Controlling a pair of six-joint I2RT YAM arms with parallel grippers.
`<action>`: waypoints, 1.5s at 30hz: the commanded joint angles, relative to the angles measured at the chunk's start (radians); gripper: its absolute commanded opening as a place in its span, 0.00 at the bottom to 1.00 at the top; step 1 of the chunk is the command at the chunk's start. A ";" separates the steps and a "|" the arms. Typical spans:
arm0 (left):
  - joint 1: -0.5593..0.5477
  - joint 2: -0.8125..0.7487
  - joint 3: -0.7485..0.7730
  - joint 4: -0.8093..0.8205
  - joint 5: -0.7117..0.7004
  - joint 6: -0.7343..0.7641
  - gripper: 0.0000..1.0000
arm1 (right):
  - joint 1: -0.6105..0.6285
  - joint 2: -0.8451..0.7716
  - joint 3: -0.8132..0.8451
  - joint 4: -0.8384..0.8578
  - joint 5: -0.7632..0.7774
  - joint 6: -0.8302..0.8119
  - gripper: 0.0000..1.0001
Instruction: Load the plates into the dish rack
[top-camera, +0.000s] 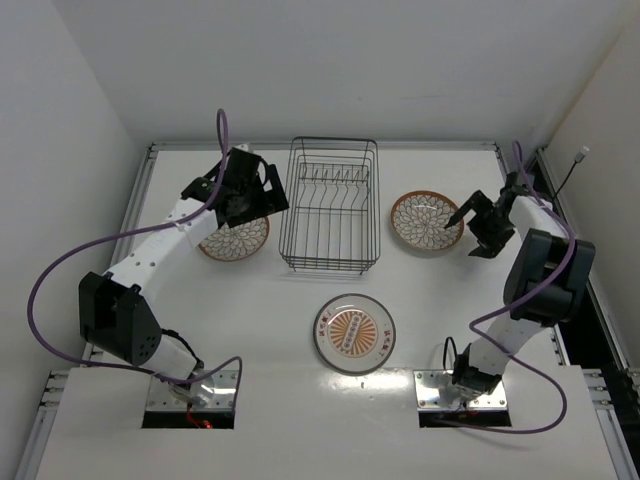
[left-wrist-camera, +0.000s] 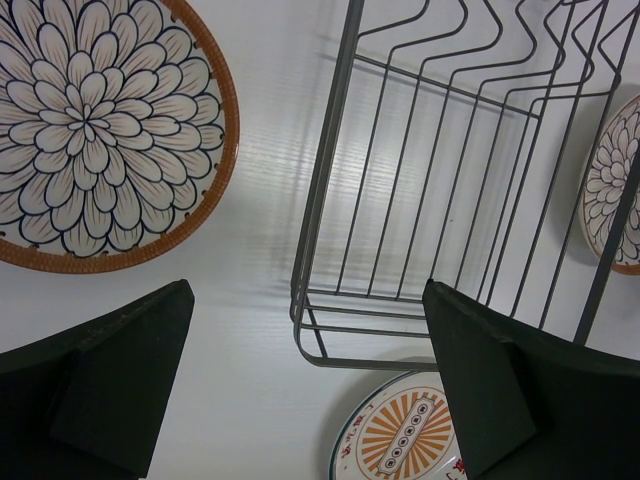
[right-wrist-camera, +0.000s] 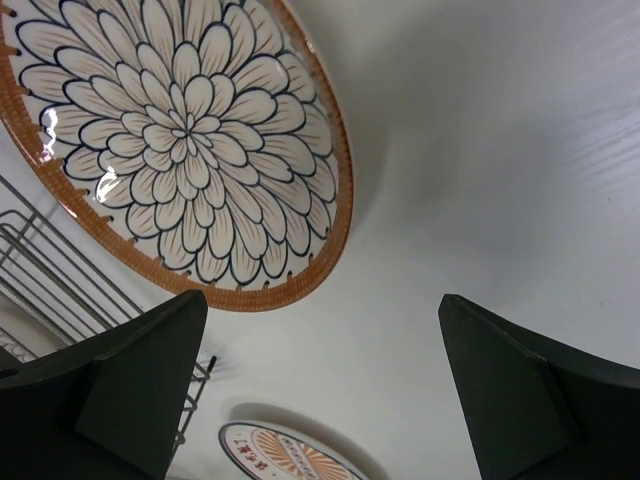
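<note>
dish rack (top-camera: 329, 266) mid-table, no plates in it | brown-rimmed plates left (top-camera: 240, 242) and right (top-camera: 425, 222), sunburst plate (top-camera: 352, 333) in front, all flat | likely rigid, slick, breakable: pinch the rim | left gripper (left-wrist-camera: 308, 290), right gripper (right-wrist-camera: 322, 298) spread wide, empty

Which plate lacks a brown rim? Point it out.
The orange sunburst plate in front of the dish rack; the two petal plates flanking it are brown-rimmed.
</note>
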 joint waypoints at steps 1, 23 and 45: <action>0.010 -0.005 0.017 0.026 0.007 0.007 0.98 | -0.033 0.038 -0.032 0.091 -0.078 0.027 0.99; 0.010 0.022 0.074 0.036 -0.021 0.017 0.98 | -0.030 0.396 0.133 0.196 -0.268 0.099 0.23; 0.010 0.062 0.094 -0.004 -0.009 -0.032 0.98 | 0.256 0.089 0.781 -0.189 0.411 0.079 0.00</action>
